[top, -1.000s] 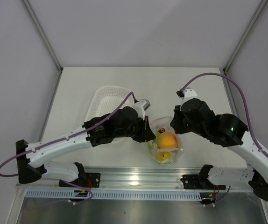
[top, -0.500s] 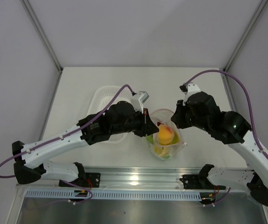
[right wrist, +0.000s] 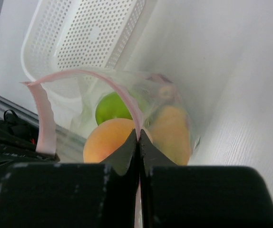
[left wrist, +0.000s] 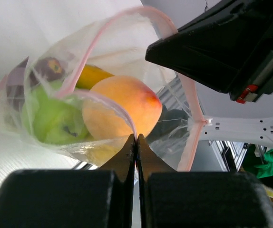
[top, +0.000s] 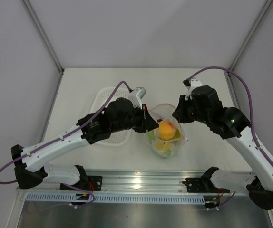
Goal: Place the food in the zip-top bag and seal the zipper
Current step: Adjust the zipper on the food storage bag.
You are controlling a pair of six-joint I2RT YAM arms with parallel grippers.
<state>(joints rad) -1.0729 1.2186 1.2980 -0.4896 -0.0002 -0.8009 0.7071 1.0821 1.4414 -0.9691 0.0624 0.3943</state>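
The zip-top bag (top: 174, 145) holds the food (top: 166, 129) we see; its zipper (right wrist: 42, 118) gapes. Left fingers (left wrist: 129, 154) and right fingers (right wrist: 131, 148) clamp its rim; we judge sealing remains.

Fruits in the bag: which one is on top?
The big orange-yellow fruit with a red blush; the lime-green fruit sits lower, partly under it.

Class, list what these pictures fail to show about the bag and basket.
- White basket: top view, left arm covers its middle; right wrist view, top edge cuts it off.
- Part of the zip-top bag: right wrist view, black gripper fingers block it.
- Zipper: left wrist view, right arm's black housing hides a stretch.
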